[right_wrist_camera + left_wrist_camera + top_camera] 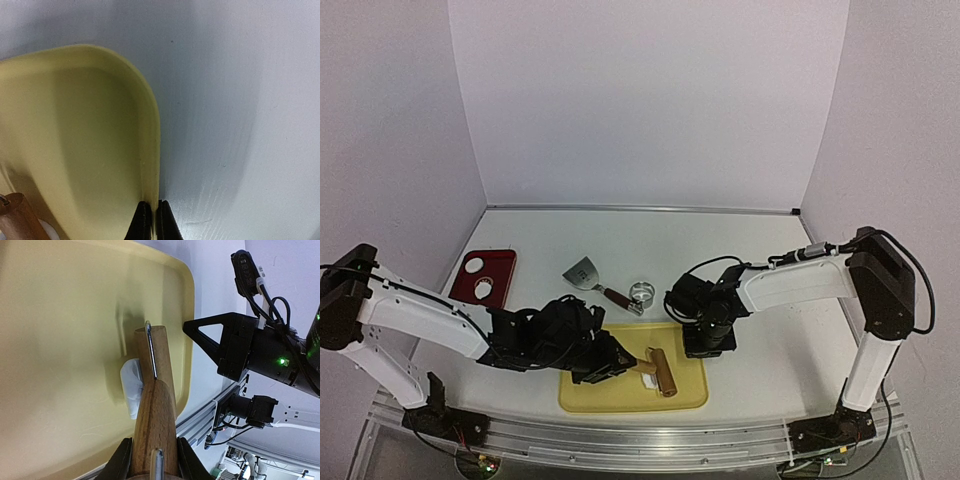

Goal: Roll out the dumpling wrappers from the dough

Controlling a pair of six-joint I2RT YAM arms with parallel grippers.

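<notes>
A wooden rolling pin [662,372] lies on the yellow tray [582,400]. My left gripper [618,362] is shut on its handle; in the left wrist view the handle [155,425] sits between my two black fingers [120,464]. A white lump of dough [131,387] lies pressed under the roller, on the tray [60,340]. My right gripper [708,342] is shut on the tray's right rim; the right wrist view shows its tips [151,222] pinching the rim [150,150]. Two flat round dumpling wrappers show in the top view.
Behind the tray lie a metal ring cutter [641,292] and a metal scraper [583,271] with a reddish handle. A red tray with two round white wrappers lies at the left. The table's aluminium front rail [640,440] runs just below the tray.
</notes>
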